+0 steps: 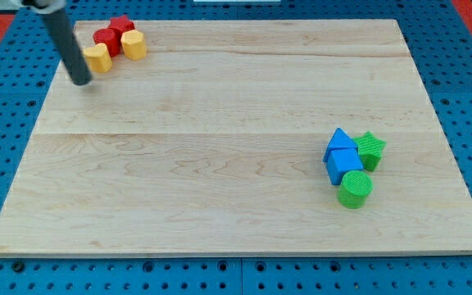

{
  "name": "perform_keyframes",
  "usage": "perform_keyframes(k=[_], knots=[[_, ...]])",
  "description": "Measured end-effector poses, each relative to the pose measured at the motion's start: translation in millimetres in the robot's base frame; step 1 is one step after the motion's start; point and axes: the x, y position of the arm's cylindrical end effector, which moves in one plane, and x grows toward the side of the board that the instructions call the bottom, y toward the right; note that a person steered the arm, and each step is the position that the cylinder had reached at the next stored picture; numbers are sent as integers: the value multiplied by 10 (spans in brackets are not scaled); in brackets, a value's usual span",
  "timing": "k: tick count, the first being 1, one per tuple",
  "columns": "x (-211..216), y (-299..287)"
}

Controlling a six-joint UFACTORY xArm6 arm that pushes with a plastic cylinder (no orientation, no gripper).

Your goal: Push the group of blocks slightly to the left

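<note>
Camera view gives you the wooden worktop (220, 147) on a blue pegboard (6, 98). Starting at the view's left, you see the dark rod coming down from the top edge at a slant, and my tip (83, 82) rests on the worktop just beside the left side of a yellow block (97, 57); you cannot tell whether they touch. No fingers exist on this rod, so you have no open or closed state to read. That yellow block belongs to a tight cluster near the worktop's top left corner: a red cylinder (106, 40) sits just above and to its right, a second red block (122, 26) lies further up, and another yellow block (133, 44) closes the cluster on the right. Moving well across to the view's right, you find a second cluster: a blue triangle (340, 139) above a blue cube (343, 164), a green star (371, 149) at their right, and a green cylinder (355, 188) below.
</note>
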Motion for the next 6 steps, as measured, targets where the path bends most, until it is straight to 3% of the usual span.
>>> perform_keyframes(k=[3, 5, 6], knots=[[56, 2783], [521, 4610], [873, 5031]])
